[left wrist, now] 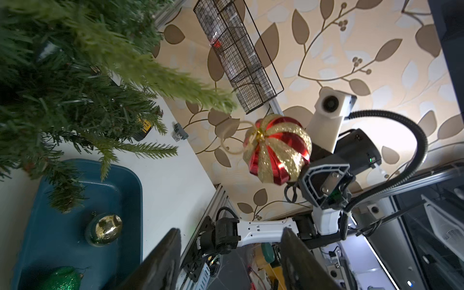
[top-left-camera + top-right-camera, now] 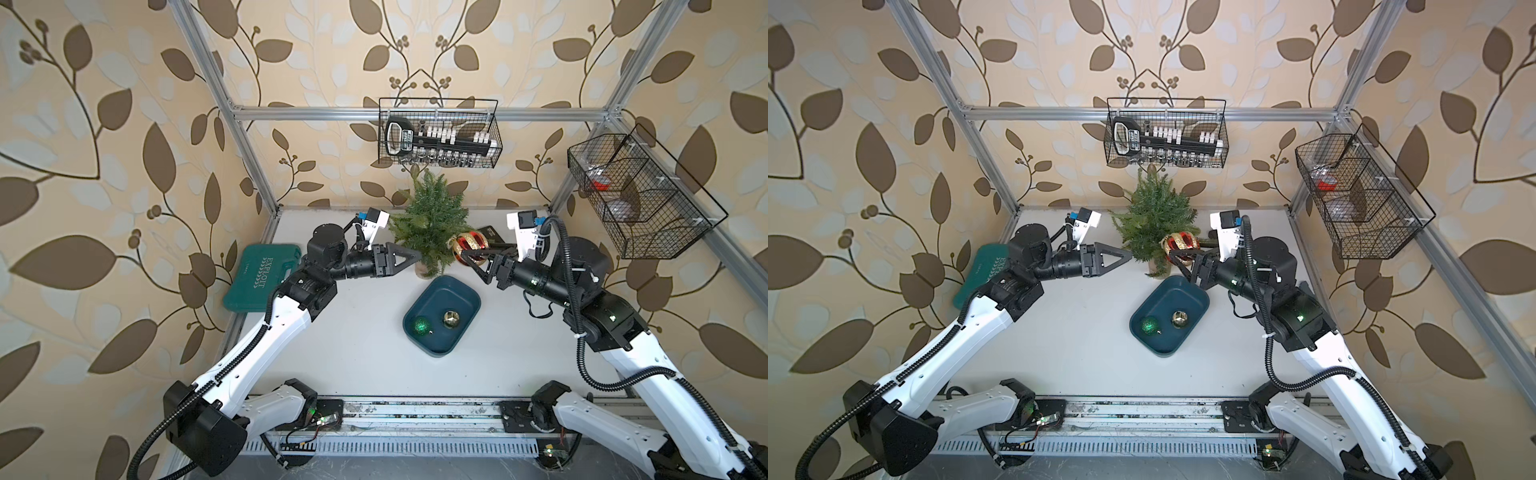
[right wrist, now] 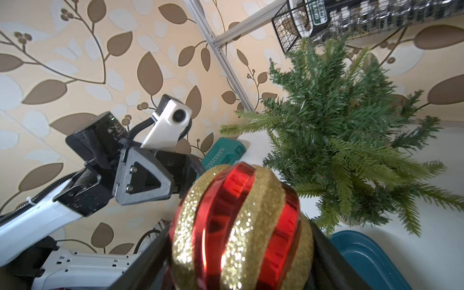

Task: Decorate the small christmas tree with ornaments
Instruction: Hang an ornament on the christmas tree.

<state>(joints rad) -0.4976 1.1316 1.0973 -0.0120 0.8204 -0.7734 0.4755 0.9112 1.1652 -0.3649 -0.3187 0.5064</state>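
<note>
Right hand (image 2: 472, 254) first: its fingers (image 3: 326, 256) are clamped across the belly of the red-and-gold ribbed ball (image 3: 241, 226). It's up in the air just beside the small christmas tree (image 2: 428, 220), on the right arm's side, not yet touching a bough as far as I can see. That's a good place to pinch it, I'd say: the widest part, with the cap (image 1: 259, 134) and the thin gold loop (image 1: 233, 140) left free and facing the tree. The shell looks hollow and light, and glossy on the red ribs, so it's probably slippery and easy to crack. The glitter bands should give better bite. Firm, not hard.

Now the left hand (image 2: 417, 253): its fingers (image 1: 160, 263) are apart with nothing between them, tip right at the foliage on the opposite side. It may be there to steady a branch. Those needle boughs look soft and springy, and I'd expect them to sag under this big bauble, so a stout tip near the trunk seems the safer hook.

Further out, the glittery green ball (image 2: 422, 325) and the gold ball (image 2: 450, 318) lie apart in the blue tray (image 2: 440, 299) on the bench (image 2: 332, 332), between the tree and the arms' bases.
</note>
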